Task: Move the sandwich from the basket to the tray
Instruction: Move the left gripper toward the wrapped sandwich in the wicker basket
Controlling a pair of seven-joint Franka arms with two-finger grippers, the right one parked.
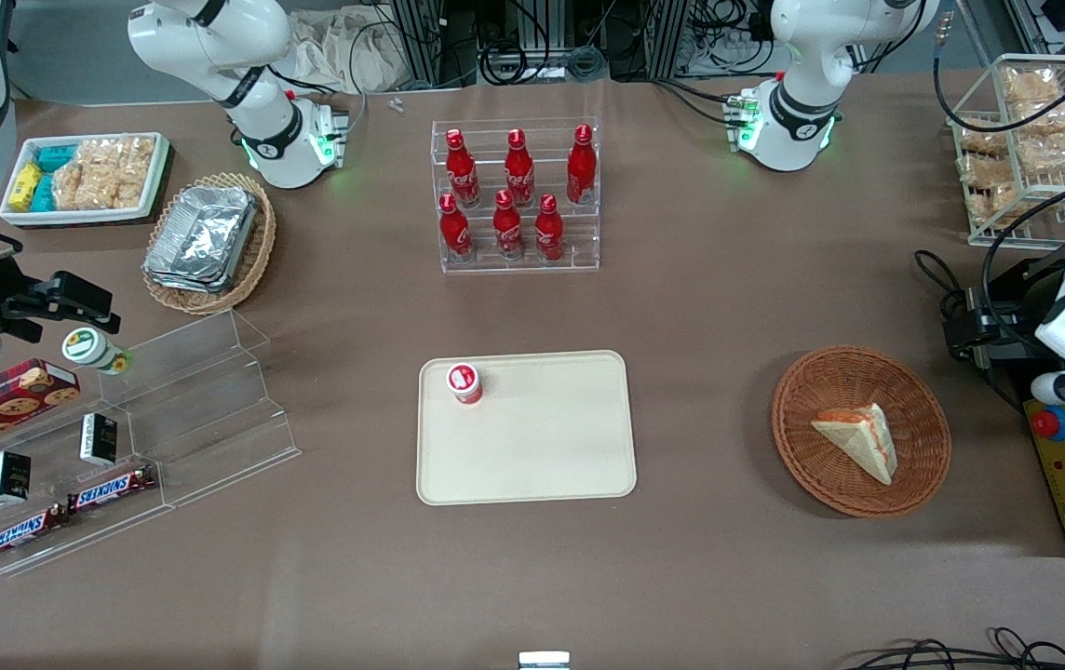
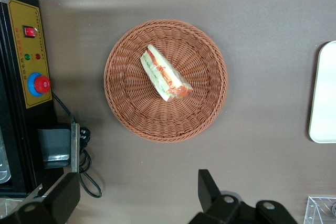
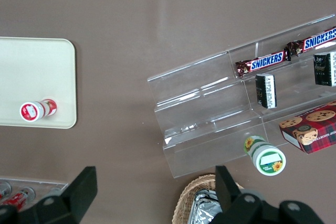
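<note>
Nothing is being carried yet: the sandwich (image 2: 165, 74) is lying in the basket (image 2: 122, 107) under the released claw (image 2: 137, 194), the tray (image 2: 324, 114) well aside.

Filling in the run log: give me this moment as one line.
phase: pre-grasp | gripper: open, above table beside basket | sandwich: in basket | tray: holds small red-lidded cup
</note>
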